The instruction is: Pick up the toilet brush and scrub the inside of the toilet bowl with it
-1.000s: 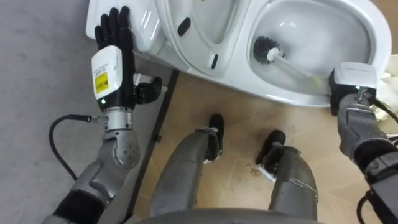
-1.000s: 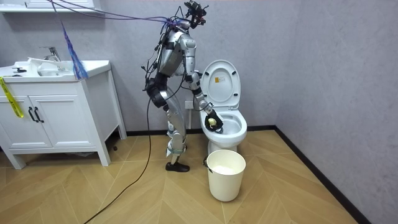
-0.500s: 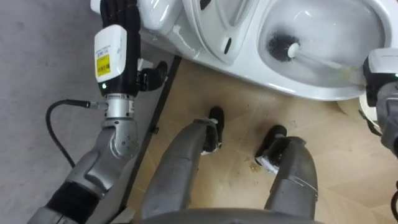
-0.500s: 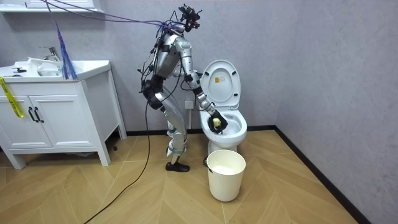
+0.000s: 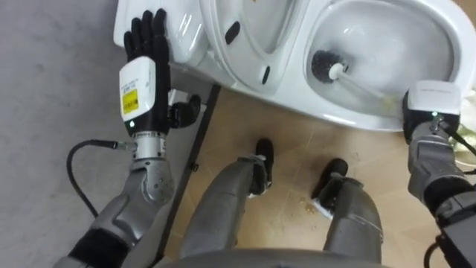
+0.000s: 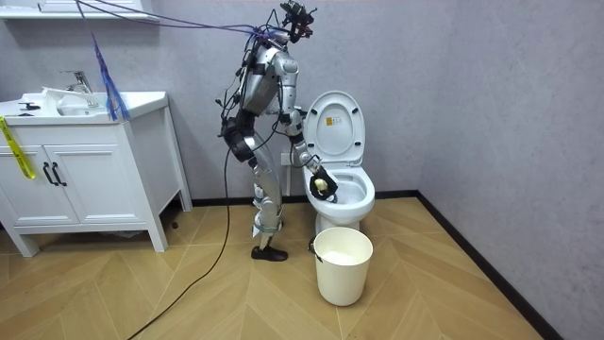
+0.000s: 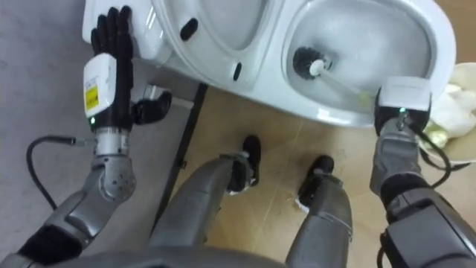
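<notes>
The left hand (image 5: 145, 74) was held flat, fingers straight and close together, its tips against the side of the white ceramic cistern (image 5: 190, 45); actual contact was unclear. The right hand (image 5: 430, 104) sat at the rim of the white ceramic toilet bowl (image 5: 349, 119), fingers wrapped round the yellowish grip of the white-handled toilet brush (image 5: 357, 83), whose black bristle head lay inside the bowl.

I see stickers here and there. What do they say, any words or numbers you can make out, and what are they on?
Yellow and white label on the back of the left hand: print too small to read.
White casing on the right hand, which holds the toilet brush: nothing legible.
Sticker inside the raised toilet lid, room view: too small to read.
</notes>
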Motion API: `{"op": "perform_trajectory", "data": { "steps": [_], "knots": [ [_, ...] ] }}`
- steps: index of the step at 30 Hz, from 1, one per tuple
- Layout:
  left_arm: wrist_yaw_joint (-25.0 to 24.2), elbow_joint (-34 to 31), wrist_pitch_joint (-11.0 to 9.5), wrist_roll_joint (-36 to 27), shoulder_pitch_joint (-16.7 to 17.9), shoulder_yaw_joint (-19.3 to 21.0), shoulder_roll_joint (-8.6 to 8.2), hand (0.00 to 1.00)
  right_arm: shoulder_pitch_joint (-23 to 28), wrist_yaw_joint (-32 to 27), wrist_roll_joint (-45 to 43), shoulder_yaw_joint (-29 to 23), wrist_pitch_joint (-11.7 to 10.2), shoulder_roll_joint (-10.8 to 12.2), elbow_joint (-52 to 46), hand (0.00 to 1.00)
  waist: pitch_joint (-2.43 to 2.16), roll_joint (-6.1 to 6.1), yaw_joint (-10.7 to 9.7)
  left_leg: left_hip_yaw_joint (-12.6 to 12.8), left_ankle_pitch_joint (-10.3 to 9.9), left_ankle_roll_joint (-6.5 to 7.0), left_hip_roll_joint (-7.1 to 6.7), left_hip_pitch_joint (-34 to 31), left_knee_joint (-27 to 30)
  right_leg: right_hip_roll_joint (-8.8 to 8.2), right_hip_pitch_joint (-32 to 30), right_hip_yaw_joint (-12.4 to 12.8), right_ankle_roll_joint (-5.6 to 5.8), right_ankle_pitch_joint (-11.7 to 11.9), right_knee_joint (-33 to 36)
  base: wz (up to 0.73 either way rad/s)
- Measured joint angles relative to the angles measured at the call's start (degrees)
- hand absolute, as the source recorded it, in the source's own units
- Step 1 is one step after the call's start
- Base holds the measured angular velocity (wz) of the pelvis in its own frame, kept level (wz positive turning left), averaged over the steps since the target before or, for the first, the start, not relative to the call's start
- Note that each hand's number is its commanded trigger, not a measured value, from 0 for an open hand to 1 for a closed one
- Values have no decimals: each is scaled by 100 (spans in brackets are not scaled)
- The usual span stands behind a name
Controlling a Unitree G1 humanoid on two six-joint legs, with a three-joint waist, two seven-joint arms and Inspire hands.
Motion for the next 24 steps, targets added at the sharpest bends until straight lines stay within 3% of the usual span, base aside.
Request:
{"op": "perform_trajectory", "data": {
  "steps": [2, 4, 6, 9, 11, 15, 17, 18, 22, 24],
  "knots": [
    [73, -57, 2, -193, -17, -11, 10, 0, -48, -162, 365, 108, -123, -48, 96, 100, 43, -61, -14, -4, -16, -31, 8, 4, 13, -7, -22, 14, -22, -41, 44, -2],
    [140, -121, 9, -273, -90, -29, 60, 0, -139, -300, 934, 137, -310, -83, 172, 100, 99, -214, -32, 41, -30, -46, -10, -38, 30, -70, -148, 69, -37, -111, 218, 0],
    [147, -353, 21, -324, -146, -19, 274, 0, -300, -315, 1913, 27, -638, -134, 284, 100, 168, -440, -99, 81, -28, -45, -13, -168, 117, -158, -352, 96, -79, -160, 449, 3],
    [100, -577, 20, -264, -167, 88, 476, 0, -467, -196, 2949, -418, -1110, -203, 402, 100, 175, -638, -196, 131, -27, -17, -33, -437, 299, -274, -688, 155, -106, -204, 744, 7],
    [108, -619, 14, -241, -221, 139, 512, 0, -599, -163, 3614, -623, -1236, -254, 456, 100, 195, -712, -256, 145, -1, 24, -113, -553, 367, -362, -892, 255, -102, -206, 932, 3],
    [-32, -656, 59, -305, -369, 166, 528, 0, -814, -158, 4355, -669, -1218, -402, 664, 100, 256, -820, -406, 257, 5, 104, -223, -661, 565, -551, -1103, 414, -38, -259, 1267, 7],
    [-127, -667, 54, -298, -380, 232, 531, 0, -804, -132, 4410, -701, -1183, -473, 685, 100, 217, -787, -438, 254, -25, 122, -203, -693, 673, -554, -1102, 404, 1, -281, 1304, -2],
    [-129, -664, 60, -298, -373, 261, 538, 0, -785, -60, 4495, -701, -1178, -472, 684, 100, 210, -827, -498, 257, -23, 124, -201, -680, 688, -556, -1080, 399, 19, -274, 1306, -5],
    [-270, -543, 72, -296, -388, 283, 531, 0, -566, 74, 4752, -708, -1168, -458, 730, 100, 200, -862, -521, 236, -36, 149, -186, -496, 705, -473, -833, 376, 4, -206, 1221, -5],
    [-444, -365, 73, -252, -392, 299, 531, 0, -404, 225, 4939, -714, -1158, -411, 824, 100, 191, -852, -477, 243, -44, 153, -130, -254, 604, -439, -567, 328, 66, -170, 1024, -16]
  ]
}}
